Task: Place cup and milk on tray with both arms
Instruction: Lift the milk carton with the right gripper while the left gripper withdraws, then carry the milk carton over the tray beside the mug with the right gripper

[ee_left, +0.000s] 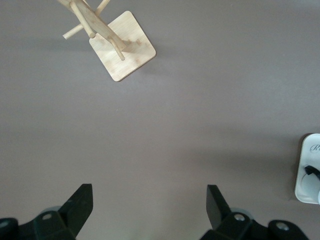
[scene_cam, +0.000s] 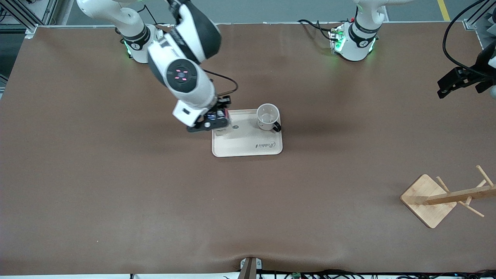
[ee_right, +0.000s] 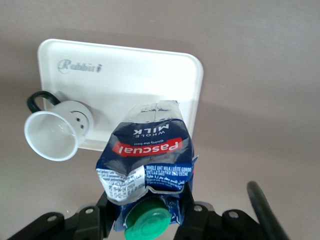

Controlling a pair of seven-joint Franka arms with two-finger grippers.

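Right gripper (scene_cam: pixel 211 120) is clamped on the milk (ee_right: pixel 146 165), fingers pressing the carton's sides just below the green cap (ee_right: pixel 147 225). It holds the carton over the corner of the tray (scene_cam: pixel 240 149) that lies toward the right arm's end of the table and farthest from the front camera. Whether the carton's base touches the tray surface cannot be told.

Tray position: middle of the table, well apart from every edge. The cup (scene_cam: pixel 268 116) stands upright on the tray, in the corner toward the left arm's end and farthest from the front camera, handle pointing diagonally toward the front camera and the left arm's end.

Left gripper (ee_left: pixel 150 210) waits with fingers spread wide apart, holding nothing, raised over the table edge at the left arm's end. A wooden stand (scene_cam: pixel 428 200) rests near the table corner at that end, nearest the front camera.
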